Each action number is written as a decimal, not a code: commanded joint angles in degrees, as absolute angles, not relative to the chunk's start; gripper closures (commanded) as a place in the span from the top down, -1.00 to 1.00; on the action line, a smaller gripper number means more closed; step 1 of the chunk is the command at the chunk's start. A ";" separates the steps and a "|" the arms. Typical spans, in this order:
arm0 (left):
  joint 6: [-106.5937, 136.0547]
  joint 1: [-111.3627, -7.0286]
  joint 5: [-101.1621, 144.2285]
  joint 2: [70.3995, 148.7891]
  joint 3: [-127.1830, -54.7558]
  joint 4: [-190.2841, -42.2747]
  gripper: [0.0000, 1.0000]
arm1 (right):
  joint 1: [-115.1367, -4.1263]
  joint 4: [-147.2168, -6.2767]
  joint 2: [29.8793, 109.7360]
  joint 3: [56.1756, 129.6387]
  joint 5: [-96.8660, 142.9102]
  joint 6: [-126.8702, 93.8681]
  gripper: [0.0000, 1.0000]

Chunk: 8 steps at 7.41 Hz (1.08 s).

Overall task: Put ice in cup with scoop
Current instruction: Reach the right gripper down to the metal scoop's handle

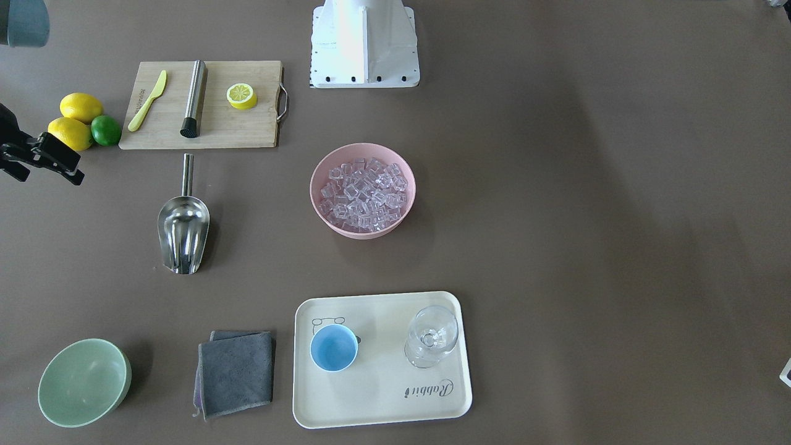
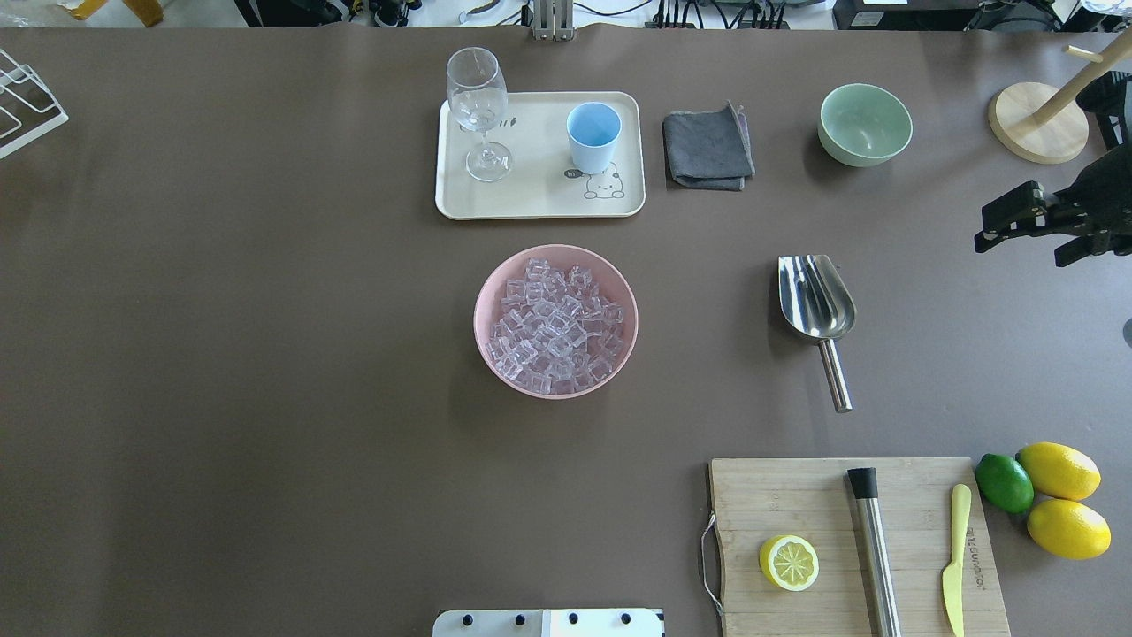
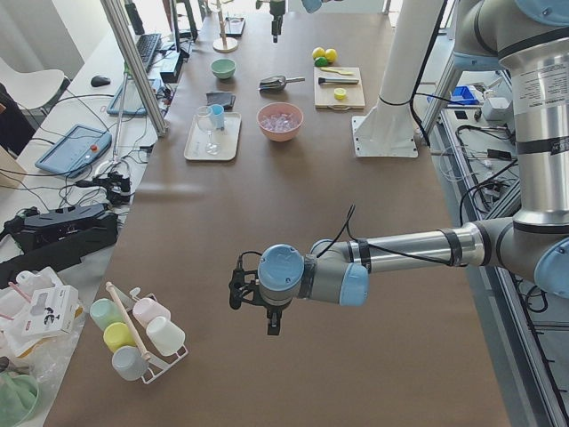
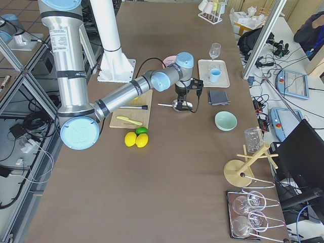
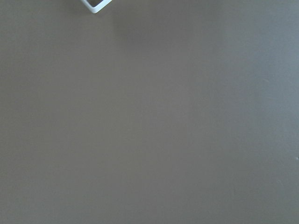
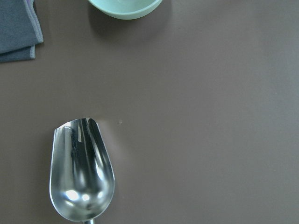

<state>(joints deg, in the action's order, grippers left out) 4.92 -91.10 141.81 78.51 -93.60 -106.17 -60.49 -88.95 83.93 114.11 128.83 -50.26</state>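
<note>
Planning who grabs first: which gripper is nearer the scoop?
Right. The right gripper hangs above the table close by the scoop; the left gripper is far off toward the table's left end, well beyond the pink bowl.

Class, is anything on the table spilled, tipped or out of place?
Nothing stands out: the ice is all inside the pink bowl, the cup and wine glass stand upright on the tray, the scoop lies empty.

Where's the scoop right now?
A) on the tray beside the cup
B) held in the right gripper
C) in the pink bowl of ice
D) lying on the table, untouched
D: the scoop lies on the table, handle toward the cutting board, with no gripper on it.
</note>
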 commanded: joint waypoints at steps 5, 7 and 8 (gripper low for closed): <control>4.66 -75.87 145.81 81.56 -98.78 -116.53 0.96 | -38.16 -84.30 80.85 113.48 118.67 -62.14 0.98; 4.92 -71.82 145.98 83.40 -98.79 -117.41 0.96 | -38.06 -84.46 80.77 112.50 118.30 -57.25 0.98; 4.75 -71.46 145.64 85.50 -98.09 -118.29 0.96 | -38.14 -84.46 81.38 112.41 118.21 -56.17 0.98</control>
